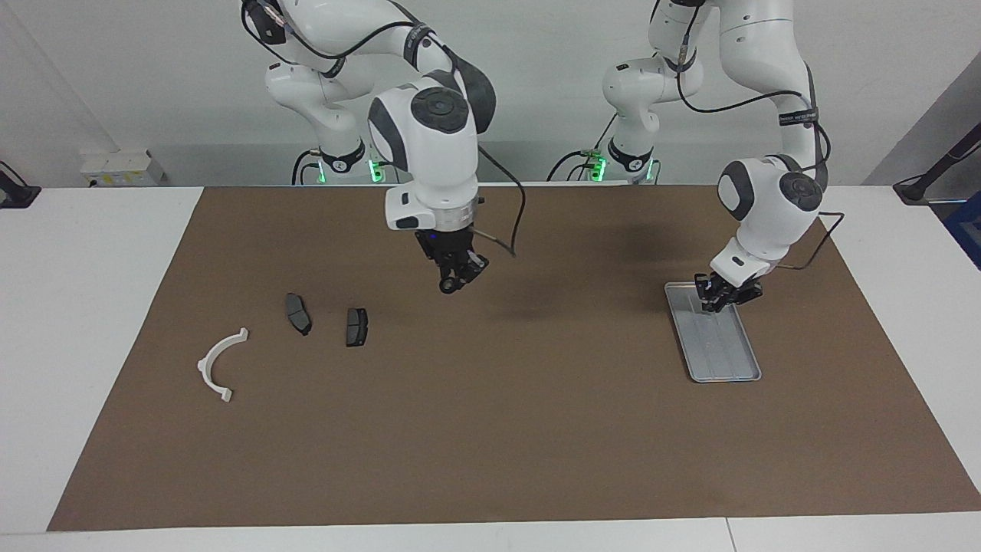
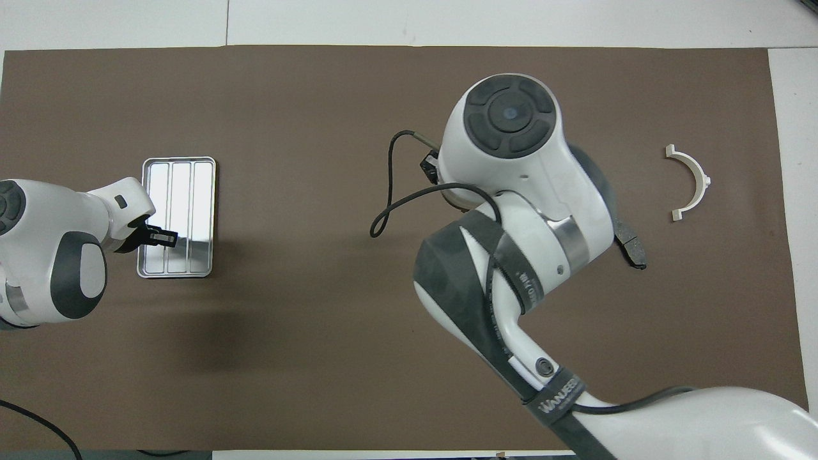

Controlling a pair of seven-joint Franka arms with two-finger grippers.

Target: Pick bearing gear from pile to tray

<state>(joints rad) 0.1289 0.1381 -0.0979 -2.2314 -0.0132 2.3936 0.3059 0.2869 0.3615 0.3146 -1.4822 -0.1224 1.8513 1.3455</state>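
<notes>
The right gripper (image 1: 454, 285) hangs in the air over the bare brown mat (image 1: 490, 429) near the middle of the table, fingers clenched on a small black round piece (image 1: 447, 287) — it sits right at the fingertips, clear of the surface. The rest of the pile lies well apart from it, toward the right arm's end: two dark grey plates (image 1: 297, 313) (image 1: 356, 326) side by side, and the white curved arc (image 1: 220, 364) farther from the robots. At the left arm's end sits the silver tray (image 1: 726, 360), well apart from the piece in the right gripper. The left gripper (image 1: 719, 295) is low over the tray's end nearer the robots, fingers closed on a small black piece at the fingertips.
</notes>
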